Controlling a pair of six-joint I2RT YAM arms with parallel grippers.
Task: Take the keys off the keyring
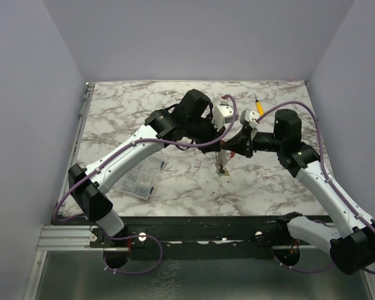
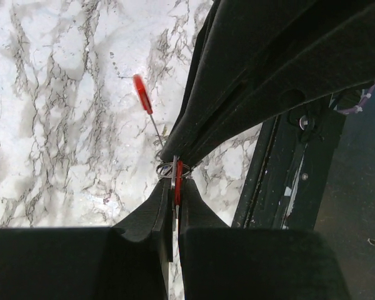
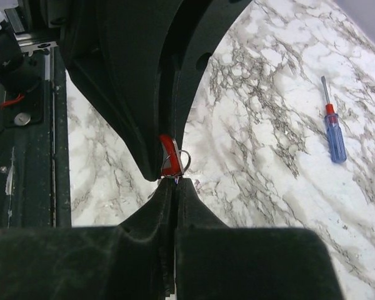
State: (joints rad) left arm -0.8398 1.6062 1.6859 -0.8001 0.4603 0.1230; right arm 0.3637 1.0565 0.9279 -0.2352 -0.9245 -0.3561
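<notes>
Both grippers meet tip to tip above the middle of the marble table [image 1: 269, 181]. My left gripper [image 1: 222, 147] [image 2: 175, 182] is shut on the red keyring [image 2: 179, 178], whose edge shows between its fingers. In the right wrist view the keyring [image 3: 169, 153] sticks out of the left fingers [image 3: 137, 94], with a small wire ring [image 3: 187, 160] on it. My right gripper [image 1: 233, 150] [image 3: 176, 181] is shut just below that ring on a tiny key showing a speck of blue. A red-headed key [image 2: 141, 92] hangs on a thin shank. Keys [image 1: 223, 167] dangle under the grippers.
A blue-and-red screwdriver [image 3: 333, 132] lies on the marble. A yellow-handled tool [image 1: 258, 105] lies at the back right. A clear compartment box [image 1: 137, 181] sits near the left arm. The black rail [image 1: 194, 228] runs along the near edge.
</notes>
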